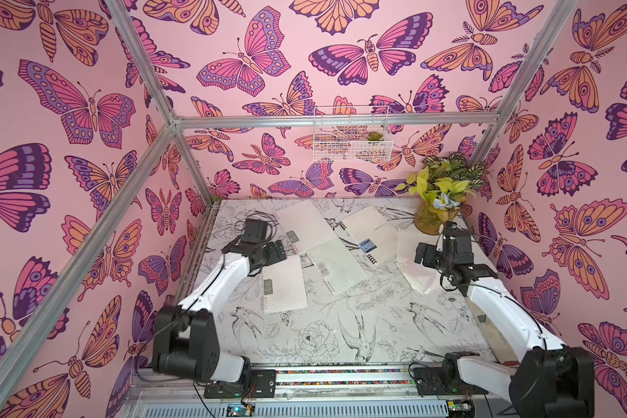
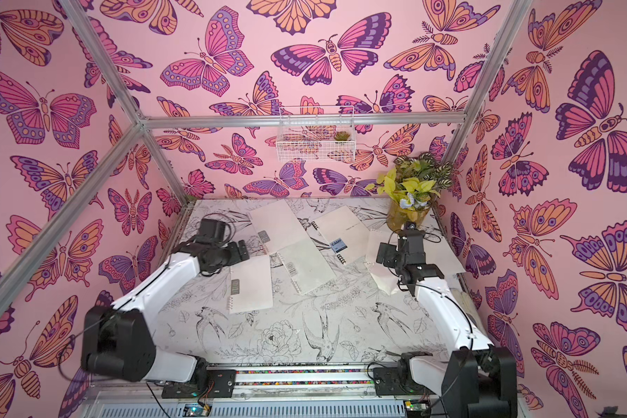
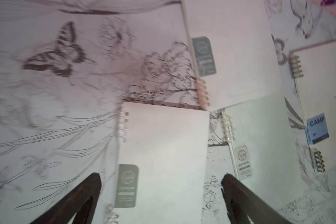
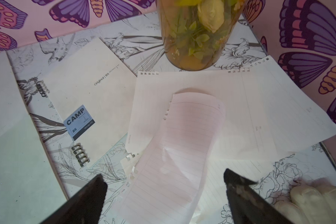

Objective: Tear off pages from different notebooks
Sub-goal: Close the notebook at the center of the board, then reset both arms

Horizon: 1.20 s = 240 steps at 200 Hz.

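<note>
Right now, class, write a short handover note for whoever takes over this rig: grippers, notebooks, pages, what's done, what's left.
Left gripper: open, empty, above the nearest notebook.
Right gripper: open, empty, above the loose pages beside the vase.
Three more notebooks lie closed mid-table.
Done: several pages torn off.
Left: which notebooks need more tearing cannot be told.

The left arm (image 1: pixel 218 278) and the right arm (image 1: pixel 500 307) are built alike: long links are cased in smooth white shells and joined by bulky, rounded black joints. Thin black cables are looped along the shells. At the rail (image 1: pixel 341 376) each arm is fixed on a flat black plate, beside which red and black wires are seen. The left gripper (image 3: pixel 161 175) and the right gripper (image 4: pixel 164 173) are fitted with dark, pointed fingers.
</note>
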### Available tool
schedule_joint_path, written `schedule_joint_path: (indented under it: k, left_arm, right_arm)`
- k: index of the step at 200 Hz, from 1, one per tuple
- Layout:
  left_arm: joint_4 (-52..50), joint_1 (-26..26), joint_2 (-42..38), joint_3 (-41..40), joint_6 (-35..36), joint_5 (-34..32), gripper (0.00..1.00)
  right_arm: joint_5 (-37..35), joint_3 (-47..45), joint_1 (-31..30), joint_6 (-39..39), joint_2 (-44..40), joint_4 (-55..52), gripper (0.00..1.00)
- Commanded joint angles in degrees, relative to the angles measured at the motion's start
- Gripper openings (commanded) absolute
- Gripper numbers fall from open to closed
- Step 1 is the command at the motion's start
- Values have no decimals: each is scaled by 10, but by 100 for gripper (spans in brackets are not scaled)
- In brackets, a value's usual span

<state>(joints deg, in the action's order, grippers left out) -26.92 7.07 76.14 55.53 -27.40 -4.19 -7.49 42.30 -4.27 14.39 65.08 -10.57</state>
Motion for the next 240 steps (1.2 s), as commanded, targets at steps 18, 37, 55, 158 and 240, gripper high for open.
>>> schedule_joint_path:
  k: [18,37,55,158,240]
  left_arm:
    - [302,-21,-152,-218,174,-146,100]
    - [413,-27,-142,-308,206,-123,100]
    - [532,-46,-102,-375,207,-99,100]
    - [737,-93,109,-331,257,40,100]
    - [778,-87,124,-339,269,41,100]
  right_arm:
    - [40,-121,-1,-107,38,296,99]
    - [27,-117,-3,-106,97,306,99]
    - [-17,-156,-12,-110,141,421,99]
    - [-124,-214,-1,-104,225,633,99]
    - [-123,-207,-2,-99,211,595,99]
